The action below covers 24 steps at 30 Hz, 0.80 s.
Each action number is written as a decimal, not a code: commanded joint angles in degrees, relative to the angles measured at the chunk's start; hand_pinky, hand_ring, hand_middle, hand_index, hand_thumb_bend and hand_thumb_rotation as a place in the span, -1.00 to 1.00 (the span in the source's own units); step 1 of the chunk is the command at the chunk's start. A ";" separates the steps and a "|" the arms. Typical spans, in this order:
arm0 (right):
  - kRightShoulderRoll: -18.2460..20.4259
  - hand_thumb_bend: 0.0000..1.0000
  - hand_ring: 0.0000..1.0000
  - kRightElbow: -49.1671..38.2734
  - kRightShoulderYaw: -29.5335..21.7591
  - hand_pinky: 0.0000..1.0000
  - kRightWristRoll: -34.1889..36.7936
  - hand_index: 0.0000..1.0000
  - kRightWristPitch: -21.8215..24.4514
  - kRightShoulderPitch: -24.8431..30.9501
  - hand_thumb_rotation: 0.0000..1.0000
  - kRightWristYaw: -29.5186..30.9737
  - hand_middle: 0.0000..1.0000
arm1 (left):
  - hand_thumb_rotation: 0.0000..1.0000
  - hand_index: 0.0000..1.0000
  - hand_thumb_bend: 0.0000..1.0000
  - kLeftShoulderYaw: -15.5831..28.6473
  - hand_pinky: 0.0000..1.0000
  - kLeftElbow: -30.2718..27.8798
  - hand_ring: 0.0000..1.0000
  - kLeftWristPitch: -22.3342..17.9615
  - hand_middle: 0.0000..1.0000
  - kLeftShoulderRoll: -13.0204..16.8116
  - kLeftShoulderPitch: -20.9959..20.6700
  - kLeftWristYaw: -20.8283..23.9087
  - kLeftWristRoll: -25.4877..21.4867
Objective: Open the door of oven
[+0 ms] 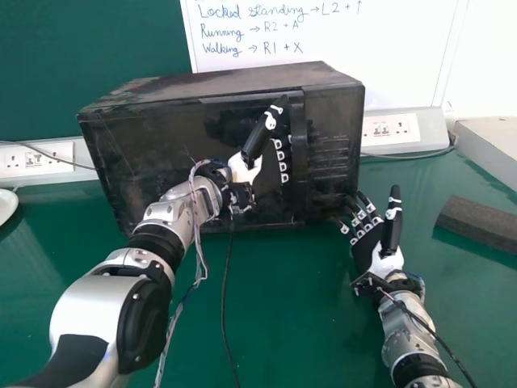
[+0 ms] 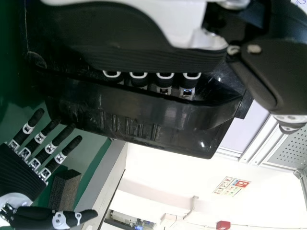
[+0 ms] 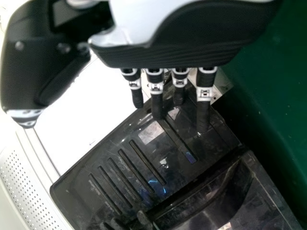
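Head view: on the tabletop (image 1: 291, 307), the right hand (image 1: 368, 245) is close to the oven's (image 1: 335, 121) lower right corner, fingers straight, holding nothing. A foam block (image 1: 478, 223) lies toward the tabletop's right edge. The left hand (image 1: 245, 168) is at the closed door (image 1: 153, 153), fingers straight as far as seen, tips hidden behind the handle (image 1: 300, 149), thumb clear. By the tabletop's back edge, a whiteboard (image 1: 363, 77) bears three handwritten lines with arrows.

Seemingly a lab: handwritten whiteboard (image 1: 388, 61), green worktop (image 1: 291, 323), wall sockets (image 1: 389, 129).
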 commanded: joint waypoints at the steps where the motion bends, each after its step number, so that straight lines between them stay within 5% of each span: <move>1: 0.68 1.00 0.76 0.29 -0.05 0.59 0.04 1.00 -0.12 -1.07 1.00 -0.10 0.99 | 0.78 1.00 0.99 0.06 0.23 -0.54 0.51 0.13 0.74 -0.93 -0.83 -2.23 -0.87; 11: 0.40 1.00 0.75 0.48 -0.02 0.55 -0.12 1.00 -0.28 -1.17 1.00 -0.16 0.98 | 0.79 1.00 0.86 0.68 0.28 -0.91 0.41 0.78 0.71 0.40 0.50 -5.74 -2.13; 24: 0.15 1.00 0.77 0.38 -0.99 0.57 0.58 1.00 0.73 -1.53 1.00 -0.04 1.00 | 0.77 1.00 0.85 0.67 0.09 -2.45 0.25 -0.78 0.54 1.74 2.06 -10.31 -2.86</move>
